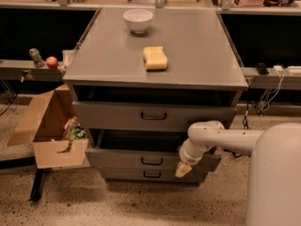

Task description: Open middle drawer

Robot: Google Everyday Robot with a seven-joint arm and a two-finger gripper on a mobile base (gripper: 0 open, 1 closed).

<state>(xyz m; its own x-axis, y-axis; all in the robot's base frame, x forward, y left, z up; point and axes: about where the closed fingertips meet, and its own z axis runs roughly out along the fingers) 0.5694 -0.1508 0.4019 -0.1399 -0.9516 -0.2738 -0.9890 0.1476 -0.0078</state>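
The grey cabinet [155, 36] has three drawers stacked in its front. The middle drawer [117, 158] has a medium-height front and a small dark pull handle [152, 161]. It stands out a little, with a dark gap above it. The taller top drawer [108, 114] is above it and the thinnest bottom drawer [122, 174] is below. My gripper [183, 169] hangs on the white arm [221, 138] and points down. It is in front of the right part of the middle and bottom drawer fronts, to the right of the handle.
A white bowl [138, 20] and a yellow sponge [155, 58] lie on the cabinet top. An open cardboard box [51, 126] with items stands on the floor at the left. A red apple [51, 62] sits on a low shelf at the left. Cables hang at the right [270, 91].
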